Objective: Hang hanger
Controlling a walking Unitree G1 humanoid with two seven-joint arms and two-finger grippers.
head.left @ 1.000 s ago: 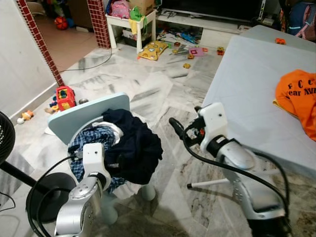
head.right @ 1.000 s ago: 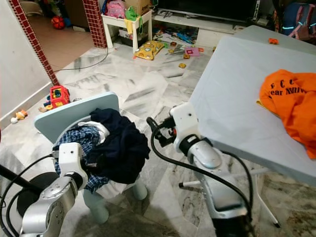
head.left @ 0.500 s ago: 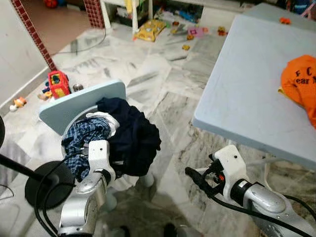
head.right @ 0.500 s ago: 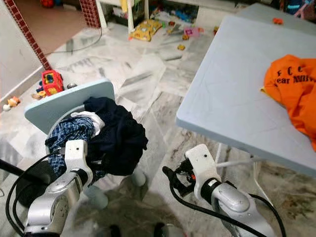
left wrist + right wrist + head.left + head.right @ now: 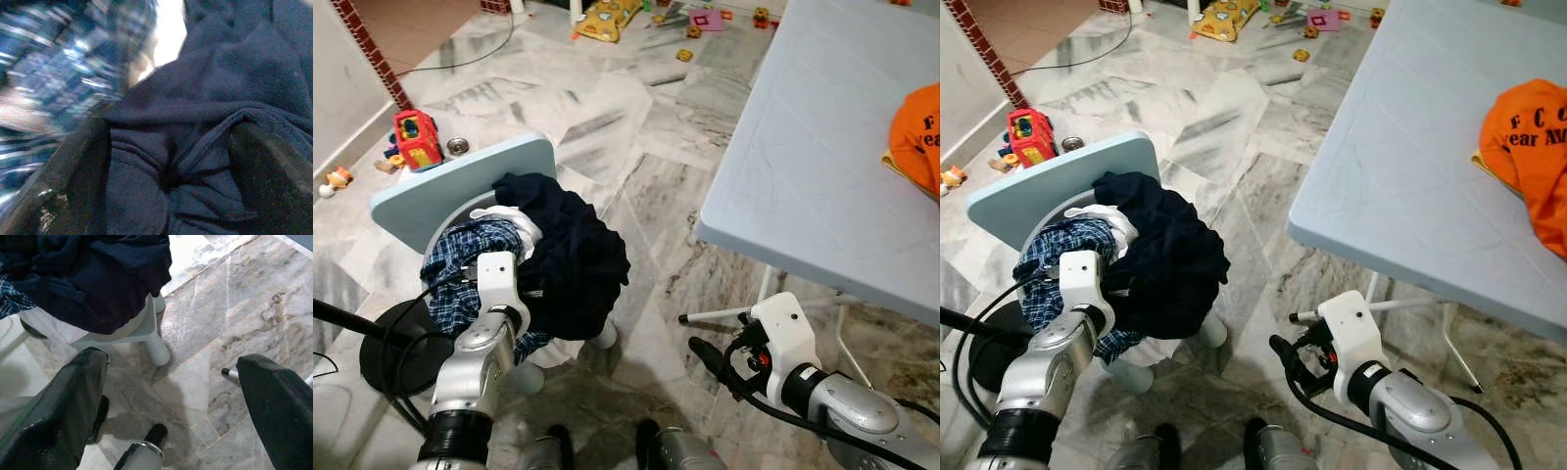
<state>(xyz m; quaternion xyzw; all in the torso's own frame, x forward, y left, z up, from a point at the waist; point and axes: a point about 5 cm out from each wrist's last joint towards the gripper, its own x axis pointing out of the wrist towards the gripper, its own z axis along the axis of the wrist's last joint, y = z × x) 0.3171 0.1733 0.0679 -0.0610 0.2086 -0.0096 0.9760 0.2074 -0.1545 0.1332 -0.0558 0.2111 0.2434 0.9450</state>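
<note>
A heap of clothes lies on a small pale-blue chair (image 5: 450, 186): a dark navy garment (image 5: 573, 264), a blue plaid shirt (image 5: 460, 269) and a bit of white cloth (image 5: 514, 220). My left gripper (image 5: 168, 181) is pressed into the heap, open, its fingers (image 5: 73, 176) spread wide with folds of the navy garment between them. My right gripper (image 5: 705, 357) hangs low over the marble floor, to the right of the chair and below the table's edge. It is open, with nothing between its fingers (image 5: 68, 401).
A pale-blue folding table (image 5: 822, 166) stands on the right with an orange shirt (image 5: 920, 132) on it. A black fan base (image 5: 396, 343) and cable sit left of the chair. Toys (image 5: 411, 137) are scattered on the floor behind. My own feet (image 5: 651, 436) are below.
The camera has tilted down and come closer. My right arm has moved down a little. The left gripper has stayed at the clothes heap.
</note>
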